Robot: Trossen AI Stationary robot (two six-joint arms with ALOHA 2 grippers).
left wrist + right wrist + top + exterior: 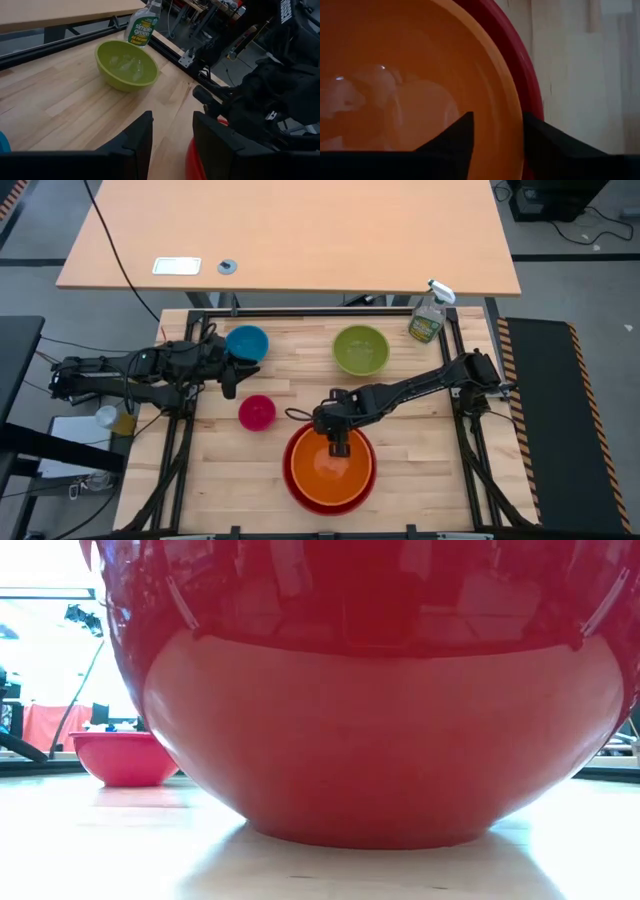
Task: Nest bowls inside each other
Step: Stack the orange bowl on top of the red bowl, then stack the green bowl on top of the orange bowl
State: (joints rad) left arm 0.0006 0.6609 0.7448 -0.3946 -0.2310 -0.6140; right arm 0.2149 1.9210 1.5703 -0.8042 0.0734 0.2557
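Observation:
An orange bowl [330, 470] sits nested inside a larger red bowl [390, 740] at the table's near middle. My right gripper [340, 444] is open and points steeply down over the orange bowl's far rim [516, 120], one finger inside the bowl and one outside. At the far left stands a blue bowl [247, 342], and my left gripper [232, 384] is open beside it with nothing between its fingers [135, 145]. A small pink bowl [257, 412] and a green bowl [127, 65] rest upright on the table. My right gripper straddles the orange bowl's far rim [518, 140] from above. The rim runs close along the outer finger [550, 150], and I cannot tell whether that finger touches it. The orange bowl rests in the red one.
A spray bottle [430, 315] stands at the far right corner, behind the green bowl. The metal frame rails [460, 380] run along the table's edges. Bare wood lies between the pink, green and red bowls.

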